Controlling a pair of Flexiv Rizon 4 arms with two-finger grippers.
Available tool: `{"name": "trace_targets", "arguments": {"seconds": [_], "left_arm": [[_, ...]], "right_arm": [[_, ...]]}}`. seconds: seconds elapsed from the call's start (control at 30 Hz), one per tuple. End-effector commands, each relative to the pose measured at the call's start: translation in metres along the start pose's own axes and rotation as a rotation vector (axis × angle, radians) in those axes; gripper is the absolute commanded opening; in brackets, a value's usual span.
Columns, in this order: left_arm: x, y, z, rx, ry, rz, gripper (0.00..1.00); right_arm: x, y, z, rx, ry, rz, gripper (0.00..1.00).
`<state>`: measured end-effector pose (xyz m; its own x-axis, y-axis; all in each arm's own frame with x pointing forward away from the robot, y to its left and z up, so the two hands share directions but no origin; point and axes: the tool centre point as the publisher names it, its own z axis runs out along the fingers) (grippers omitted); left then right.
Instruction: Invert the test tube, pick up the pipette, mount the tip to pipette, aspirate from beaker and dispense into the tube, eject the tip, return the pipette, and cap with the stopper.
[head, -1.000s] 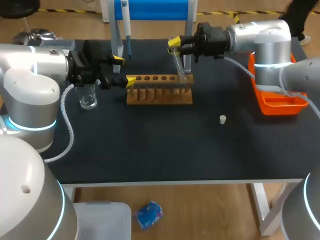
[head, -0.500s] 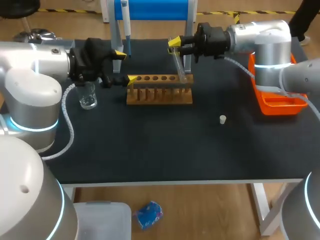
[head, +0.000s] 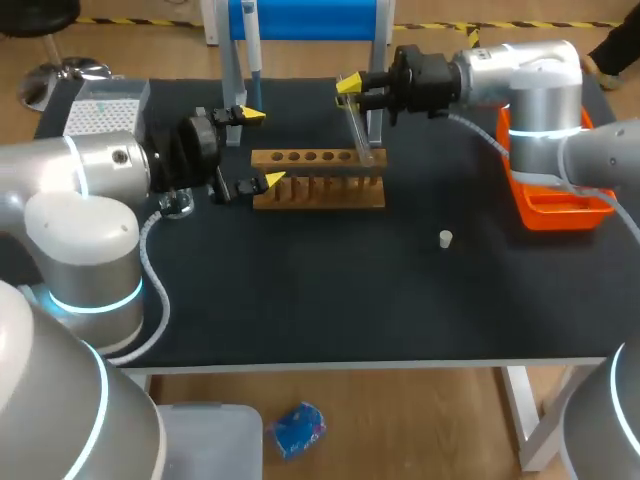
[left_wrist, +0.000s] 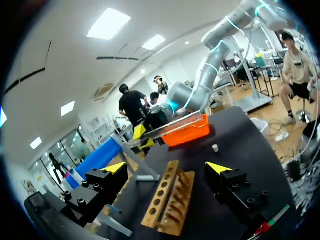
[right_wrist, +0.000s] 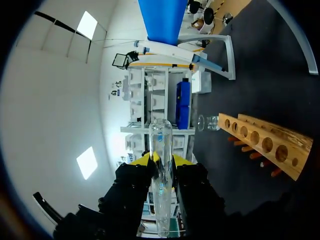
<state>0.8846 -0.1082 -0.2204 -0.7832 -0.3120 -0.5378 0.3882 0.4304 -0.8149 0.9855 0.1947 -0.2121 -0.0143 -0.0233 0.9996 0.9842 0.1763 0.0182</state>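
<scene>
Pipette (head: 252, 60) hangs untouched at the back of the table (head: 300, 290). Your left gripper (head: 261, 148) has rolled over, jaws wide, and now faces the wooden rack (head: 318, 178). Your right gripper (head: 349, 90) hasn't moved and clamps the test tube (head: 358, 135), tilted over the rack's right end. The pipette pickup likely comes next.

**One of Almost Each Thing, Two Grippers**

In view there are one wooden rack (head: 320, 192) with what seems to be six holes, one test tube (right_wrist: 161, 137), one beaker (right_wrist: 208, 122), one pipette (head: 252, 50), one stopper (head: 446, 238) and one orange tray (head: 560, 215). The grippers are two: the left gripper (left_wrist: 166, 168) and the right gripper (right_wrist: 161, 159).
</scene>
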Motion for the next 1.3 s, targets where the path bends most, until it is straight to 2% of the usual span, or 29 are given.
{"name": "trace_targets", "arguments": {"seconds": [0.03,0.17,0.2,0.3,0.5,0.73,0.83,0.93,1.0,1.3], "left_arm": [[0.006,0.006,0.0,0.3,-0.184,0.156,1.0],[0.006,0.006,0.0,0.3,-0.184,0.156,1.0],[0.006,0.002,0.0,0.336,-0.203,0.177,1.0],[0.006,-0.004,0.001,0.393,-0.213,0.287,1.0],[0.008,-0.016,0.011,0.449,-0.172,0.499,1.0],[0.008,-0.03,0.027,0.451,-0.083,0.733,1.0],[0.006,-0.034,0.037,0.455,-0.064,0.759,1.0],[0.004,-0.034,0.046,0.39,-0.031,0.789,1.0],[0.003,-0.035,0.052,0.38,-0.025,0.801,1.0],[0.013,-0.041,0.074,0.432,0.014,0.927,1.0]], "right_arm": [[0.001,0.0,0.0,-0.001,-0.004,-0.001,0.0],[0.001,0.0,0.0,-0.001,-0.004,-0.001,0.0],[0.001,0.0,0.0,-0.001,-0.004,-0.001,0.0],[0.001,0.0,0.0,-0.001,-0.004,-0.001,0.0],[0.001,0.0,0.0,-0.001,-0.004,-0.001,0.0],[0.001,0.0,0.0,-0.001,-0.004,-0.001,0.0],[0.001,0.0,0.0,-0.001,-0.004,-0.001,0.0],[0.001,0.0,0.0,-0.001,-0.004,-0.001,0.0],[0.001,0.0,0.0,-0.001,-0.004,-0.001,0.0],[0.001,0.0,0.0,-0.001,-0.004,-0.001,0.0]]}}
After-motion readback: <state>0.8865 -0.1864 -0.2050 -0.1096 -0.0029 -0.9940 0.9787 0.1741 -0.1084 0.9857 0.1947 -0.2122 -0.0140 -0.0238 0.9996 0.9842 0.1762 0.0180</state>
